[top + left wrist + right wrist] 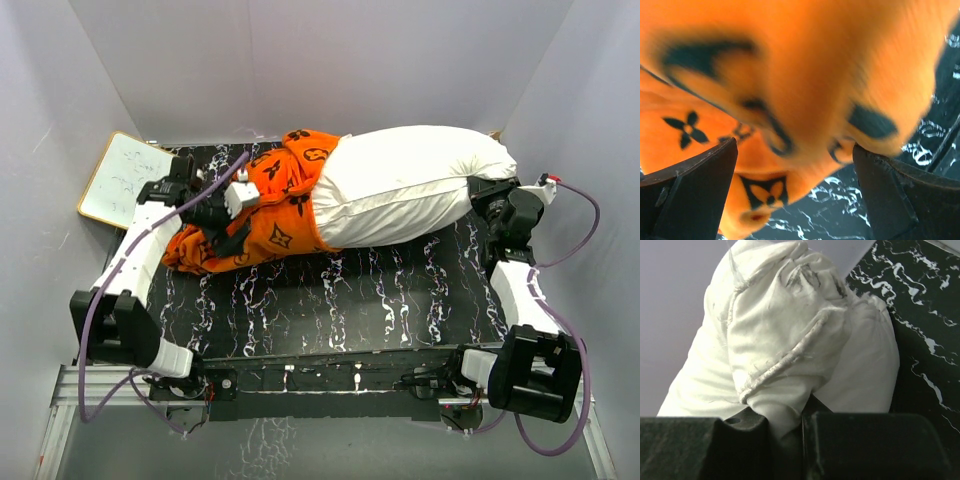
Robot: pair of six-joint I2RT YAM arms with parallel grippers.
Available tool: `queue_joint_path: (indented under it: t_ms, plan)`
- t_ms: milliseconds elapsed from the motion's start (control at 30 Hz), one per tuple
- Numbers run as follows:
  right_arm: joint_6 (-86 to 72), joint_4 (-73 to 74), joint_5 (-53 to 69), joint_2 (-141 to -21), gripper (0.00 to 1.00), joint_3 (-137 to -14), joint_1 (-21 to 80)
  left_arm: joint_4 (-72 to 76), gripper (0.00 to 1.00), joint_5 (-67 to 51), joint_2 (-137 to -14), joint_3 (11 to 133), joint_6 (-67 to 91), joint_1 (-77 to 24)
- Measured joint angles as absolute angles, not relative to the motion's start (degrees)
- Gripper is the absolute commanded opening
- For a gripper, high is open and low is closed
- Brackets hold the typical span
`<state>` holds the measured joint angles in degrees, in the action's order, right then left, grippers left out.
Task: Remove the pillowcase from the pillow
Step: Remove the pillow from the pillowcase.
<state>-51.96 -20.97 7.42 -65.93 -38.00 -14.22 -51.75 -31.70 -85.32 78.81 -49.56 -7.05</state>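
The soft, light pillowcase (275, 215) is bunched over the left end of the pillow (400, 190); a loose fold should pinch easily. The left gripper (795, 155) gapes around it, while the right gripper (801, 427) clamps the pillow's corner.

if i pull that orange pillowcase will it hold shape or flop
Probably flops: the pillowcase lies bunched in folds. Its plush fabric looks light, so likely trails rather than lifts whole. It may catch where it wraps the pillow.
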Motion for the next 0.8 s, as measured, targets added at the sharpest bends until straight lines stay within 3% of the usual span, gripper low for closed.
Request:
queue_joint_path:
  t_ms: [300,367,467,500,533,800]
  plan:
    - [-47.0,-3.9,-0.2,-64.1,0.08,-47.5,-9.4,-51.6,0.95,-28.4,-67.6,58.8,-56.7,-6.5]
    - [-46.3,-0.6,-1.1,-63.1,0.08,-49.1,-8.9,-49.0,0.76,-27.5,-66.9,56.2,-56.2,-6.5]
    - [-45.5,3.5,-2.0,-62.0,0.08,-51.6,-8.2,-40.8,0.19,-23.4,-67.3,51.6,-52.8,-6.5]
    - [-45.3,4.2,-2.3,-61.7,0.08,-51.9,-8.1,-38.3,0.06,-22.0,-67.5,50.5,-51.4,-6.5]
    - [-45.0,4.9,-2.6,-61.4,0.08,-52.2,-7.8,-35.0,0.02,-20.3,-67.8,49.5,-50.0,-6.5]
    - [-44.0,9.1,-3.9,-59.2,0.08,-52.4,-7.6,-19.3,0.00,-12.9,-70.3,51.0,-43.5,-6.5]
